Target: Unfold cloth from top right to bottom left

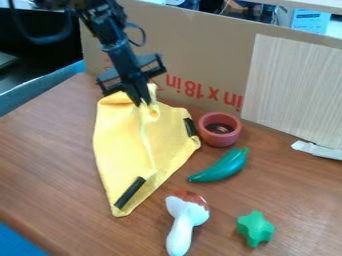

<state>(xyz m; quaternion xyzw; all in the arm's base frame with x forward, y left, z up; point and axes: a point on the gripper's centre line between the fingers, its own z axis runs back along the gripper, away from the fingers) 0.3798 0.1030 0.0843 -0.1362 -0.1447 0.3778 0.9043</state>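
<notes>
The gripper (143,102) hangs down from the upper left over the top end of the yellow cloth (124,137). Its fingers are together, shut on a bunched part of the cloth, which puckers around the tips. A ridge runs from there down the middle of the cloth, which lies on the table and narrows to a corner at the bottom. One black strip (130,192) crosses the cloth near that corner, and another black strip (190,127) is at its right edge.
Right of the cloth stand a red bowl (220,129) and a green pepper (222,166). Nearer the front are a white mushroom with a brown cap (186,216) and a green star shape (254,229). A cardboard wall (200,55) rises behind the table (50,165).
</notes>
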